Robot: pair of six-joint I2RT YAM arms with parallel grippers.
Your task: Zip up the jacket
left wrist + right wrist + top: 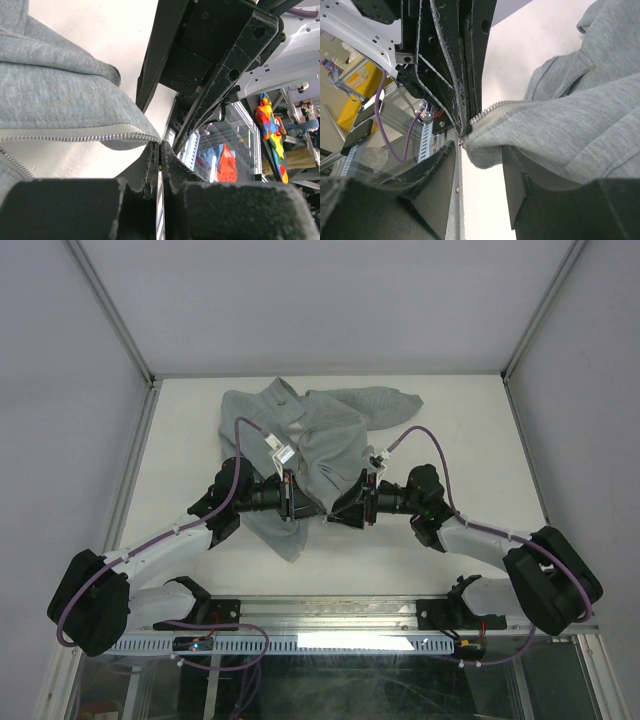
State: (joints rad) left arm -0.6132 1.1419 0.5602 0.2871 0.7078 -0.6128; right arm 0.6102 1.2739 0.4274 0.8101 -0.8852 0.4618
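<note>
Tabletop [180,440] is crossed by the jacket [320,435], collar far, hem near; hem is clamped in left gripper [160,152], straddled by parted right gripper [479,150].

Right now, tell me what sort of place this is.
Most likely a robotics lab test cell: a white table walled by pale panels in an aluminium frame, a left arm and right arm bolted to a rail at its edge, a jacket as the workpiece.
</note>
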